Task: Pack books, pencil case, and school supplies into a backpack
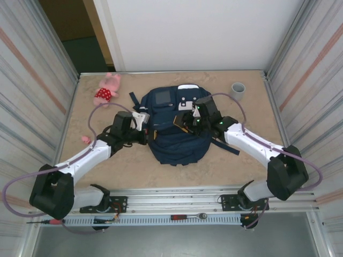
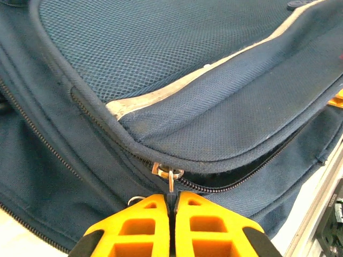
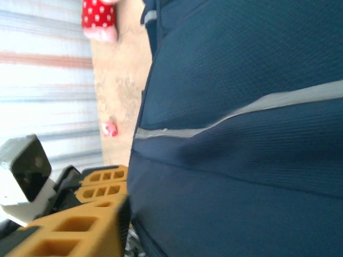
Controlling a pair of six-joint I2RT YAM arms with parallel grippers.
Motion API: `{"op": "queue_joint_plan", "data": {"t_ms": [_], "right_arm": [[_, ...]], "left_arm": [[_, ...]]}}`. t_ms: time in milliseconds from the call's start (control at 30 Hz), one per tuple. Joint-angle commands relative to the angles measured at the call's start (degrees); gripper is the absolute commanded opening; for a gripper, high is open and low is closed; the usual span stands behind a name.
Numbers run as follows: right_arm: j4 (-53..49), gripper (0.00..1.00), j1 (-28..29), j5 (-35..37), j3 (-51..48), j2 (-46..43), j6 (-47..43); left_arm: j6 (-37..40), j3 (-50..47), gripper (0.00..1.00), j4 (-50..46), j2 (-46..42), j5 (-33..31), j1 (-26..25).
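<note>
Toward the far edge of the tabletop [image 1: 128, 168], midway between its side edges, the backpack [image 1: 171, 144] was laid flat. At its left side the left gripper [image 2: 170, 201] was seen fully closed, its orange fingers pinched on the metal zipper pull [image 2: 170, 179], presumably so that the zip could be drawn along its track. The right gripper [image 1: 188, 122] was set on the upper part of the bag, one finger [image 3: 69, 230] pressed beside the navy fabric, probably to steady it against that pull. How far it was open, and whether cloth was held, could not be told. White patches [image 1: 187, 87] and a grey square patch [image 1: 163, 97] were noted, but no writing could be read on them. A pink plush toy [image 1: 107, 88] and a grey cup [image 1: 238, 88] were left near the far corners.
</note>
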Motion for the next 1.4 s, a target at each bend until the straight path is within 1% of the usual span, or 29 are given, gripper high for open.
{"op": "queue_joint_plan", "data": {"t_ms": [0,33,67,167,267,333,367,433,533,600,667,700,733,800,900,933,1033,1100,1167,1267,1333,1367], "right_arm": [[1.72,0.15,-0.15,2.04,2.18,1.71,0.07],[1.40,0.09,-0.42,0.80,2.52,1.70,-0.70],[1.02,0.06,-0.81,-0.31,2.82,1.71,-1.39],[-1.58,0.01,-2.81,-7.92,4.86,1.81,-5.39],[-5.68,0.00,-4.15,-14.59,7.49,1.55,-9.64],[-7.84,0.00,-4.68,-17.56,8.91,1.28,-11.10],[-8.15,0.00,-4.83,-18.44,9.43,1.19,-11.35],[-8.13,0.00,-4.75,-18.70,10.19,1.18,-11.13],[-7.31,0.00,-4.27,-17.04,10.75,1.96,-10.35],[-5.74,0.00,-4.22,-16.31,10.62,3.12,-9.59],[-4.08,0.00,-4.05,-16.01,10.81,4.64,-9.04],[-3.67,0.00,-3.87,-16.07,11.24,5.46,-8.92],[-3.57,0.01,-3.50,-16.14,11.96,6.49,-8.94],[-3.96,0.06,-2.78,-16.29,13.29,8.34,-9.02],[-5.99,0.16,-2.04,-16.03,15.08,9.75,-9.39],[-6.60,0.18,-2.02,-15.48,15.05,9.54,-9.46],[-7.00,0.18,-2.34,-14.80,13.33,7.80,-9.07],[-7.64,0.18,-2.54,-14.38,12.29,6.40,-8.93],[-8.45,0.19,-2.70,-14.12,11.54,5.05,-9.11],[-9.12,0.19,-2.81,-14.28,11.24,4.18,-9.23],[-9.23,0.19,-2.81,-14.58,11.18,4.01,-9.25],[-9.23,0.18,-2.82,-14.63,11.19,4.09,-9.29]], "left_arm": [[0.22,1.41,0.00,1.74,0.12,1.10,-0.79],[0.21,1.56,0.00,0.85,-0.13,-0.67,-0.59],[0.25,1.74,0.00,-0.21,-0.33,-1.95,-0.37],[-0.04,1.50,0.00,-2.36,-0.89,-4.87,2.04],[-0.44,1.21,0.00,-4.19,-0.60,-7.25,5.97],[-0.44,1.23,0.00,-4.95,0.06,-7.77,8.44],[-0.32,1.36,0.02,-5.00,0.40,-7.89,9.43],[0.57,1.98,0.09,-4.73,0.81,-8.38,10.02],[1.72,3.58,0.24,-4.57,0.83,-7.11,10.02],[1.87,4.26,0.36,-4.34,0.15,-5.76,10.02],[1.89,4.78,0.52,-4.61,-1.47,-4.36,10.03],[1.95,5.02,0.57,-5.08,-2.44,-4.05,10.02],[2.22,5.42,0.60,-5.76,-3.63,-3.97,9.96],[3.08,6.10,0.66,-7.10,-6.00,-5.62,9.22],[5.76,7.17,0.70,-8.93,-8.53,-9.08,7.43],[6.86,7.51,0.72,-9.23,-9.00,-9.70,6.82],[12.51,7.57,0.75,-8.49,-9.25,-7.69,4.86],[19.25,7.56,0.76,-8.20,-8.85,-4.76,2.75],[28.60,7.65,0.78,-8.40,-8.10,-3.09,-0.81],[41.13,7.74,0.81,-6.99,-6.17,-5.02,-6.01],[45.91,8.18,0.82,-4.43,-4.17,-6.92,-7.82],[47.11,8.53,0.83,-2.94,-2.89,-7.86,-8.24]]}}
